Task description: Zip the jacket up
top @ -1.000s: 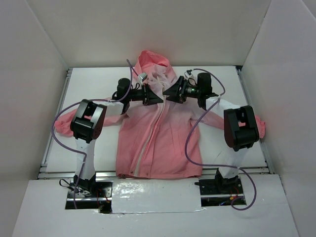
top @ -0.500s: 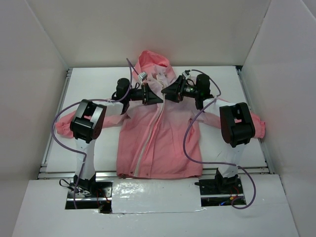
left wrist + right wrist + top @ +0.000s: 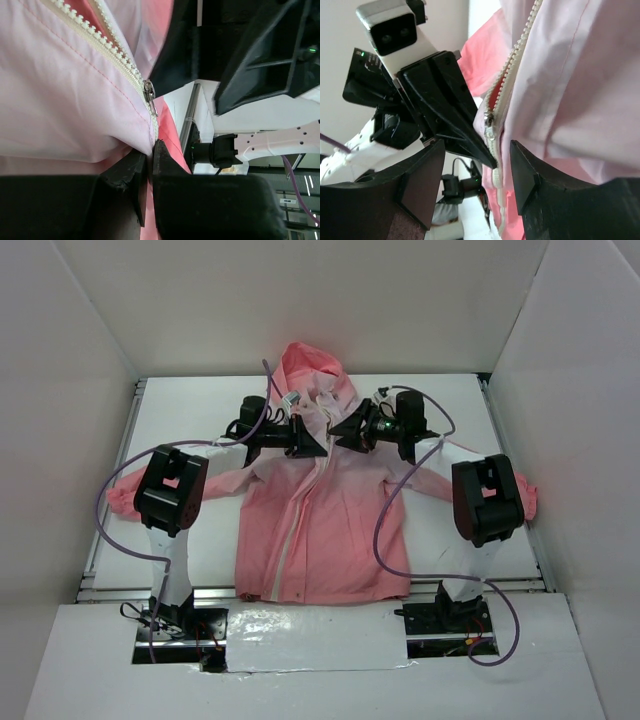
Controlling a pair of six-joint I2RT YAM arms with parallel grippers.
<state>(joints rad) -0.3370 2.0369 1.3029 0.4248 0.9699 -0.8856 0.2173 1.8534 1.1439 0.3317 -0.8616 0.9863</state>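
The pink jacket [image 3: 330, 530] lies flat, front up, with its hood at the far side. Its light zipper [image 3: 303, 515] runs up the middle. My left gripper [image 3: 318, 443] is at the upper chest and is shut on the jacket's edge right by the zipper teeth [image 3: 150, 152]. The metal slider [image 3: 149, 93] sits just beyond its tips. My right gripper [image 3: 340, 433] faces it from the right. It is open [image 3: 477, 170], with the slider [image 3: 489, 127] and the zipper edge between its fingers but not touching them. The jacket's lilac chest fills about half of both wrist views [image 3: 580, 90].
White walls enclose the white table [image 3: 180, 400], and metal rails run along its edges. A purple cable [image 3: 383, 525] hangs over the jacket's right side. Both sleeves spread out under the arms. The left wrist's camera [image 3: 387, 27] is close in front of my right gripper.
Both grippers have stayed at the upper chest by the zipper. The left arm's elbow has shifted a little to the left. The right arm swayed slightly left and came back.
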